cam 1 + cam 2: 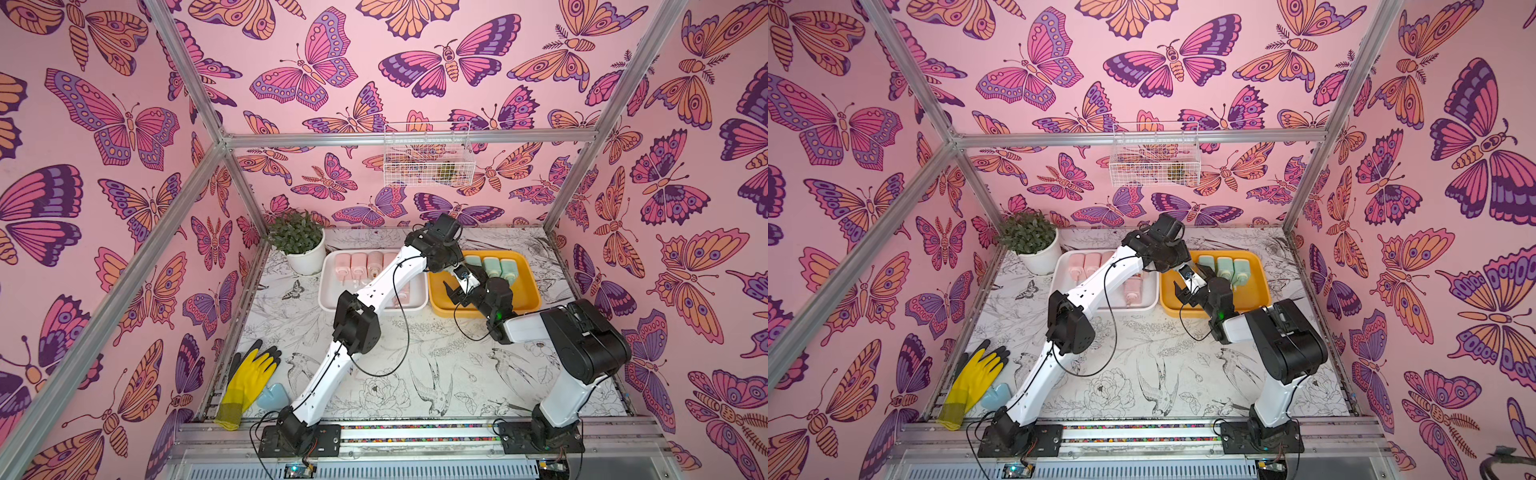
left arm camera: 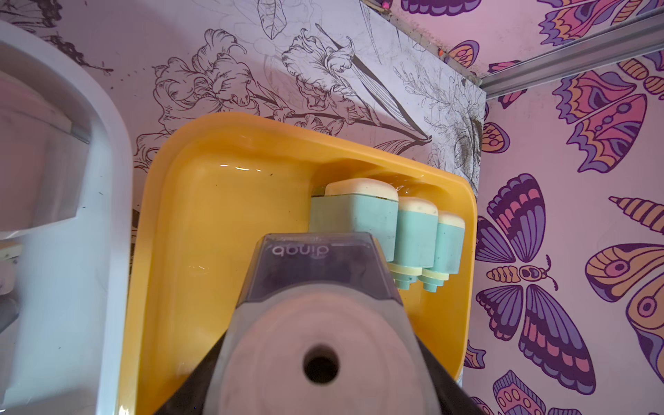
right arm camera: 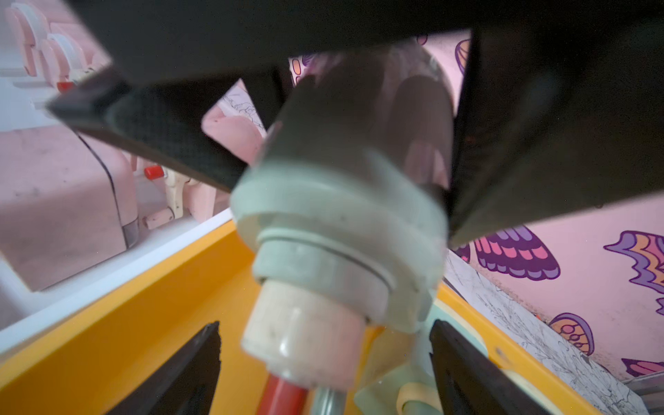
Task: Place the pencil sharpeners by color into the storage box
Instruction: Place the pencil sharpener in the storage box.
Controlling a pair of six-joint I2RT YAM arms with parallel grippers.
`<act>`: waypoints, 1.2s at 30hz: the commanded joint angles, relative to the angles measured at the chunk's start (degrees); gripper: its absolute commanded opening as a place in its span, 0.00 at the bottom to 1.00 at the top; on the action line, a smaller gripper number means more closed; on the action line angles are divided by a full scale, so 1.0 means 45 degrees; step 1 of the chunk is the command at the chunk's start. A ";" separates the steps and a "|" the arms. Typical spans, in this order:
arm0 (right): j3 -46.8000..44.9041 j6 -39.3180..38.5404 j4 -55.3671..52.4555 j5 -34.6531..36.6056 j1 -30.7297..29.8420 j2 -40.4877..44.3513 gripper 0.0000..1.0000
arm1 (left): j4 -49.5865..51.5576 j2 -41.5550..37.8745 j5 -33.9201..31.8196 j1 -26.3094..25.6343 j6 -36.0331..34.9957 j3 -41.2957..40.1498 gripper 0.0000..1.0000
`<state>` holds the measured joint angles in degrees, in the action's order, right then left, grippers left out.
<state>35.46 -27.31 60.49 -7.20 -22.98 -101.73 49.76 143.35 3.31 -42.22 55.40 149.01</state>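
Pencil sharpener [image 2: 319,323] in transit: the left gripper [image 3: 343,201] pinches its body over the yellow tray [image 2: 215,215], beside the row of three mint green sharpeners [image 2: 413,233] standing against that tray's wall. The right gripper [image 3: 325,359] is spread, its fingers on either side of the crank end.

Hazards we foresee: both grippers crowd one part, so a move by either may clip the crank or the other's fingers. A release from height may topple the sharpener into the row.

Limits of view: in both top views the arms cover the held sharpener and part of the white tray [image 1: 328,291] next to the yellow tray, so we cannot count the pink sharpeners [image 1: 359,264]. The held body appears see-through grey, with a pale pinkish end. We cannot tell its clearance above the tray floor.
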 commanded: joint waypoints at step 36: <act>0.0618 -0.0102 0.2505 0.0141 -0.1084 -0.0596 0.44 | 0.0074 -0.0825 0.1831 0.0239 0.1225 -0.0672 0.08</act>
<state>36.84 -30.57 68.53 -5.13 -26.94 -104.75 51.55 142.50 7.42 -40.14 59.86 146.63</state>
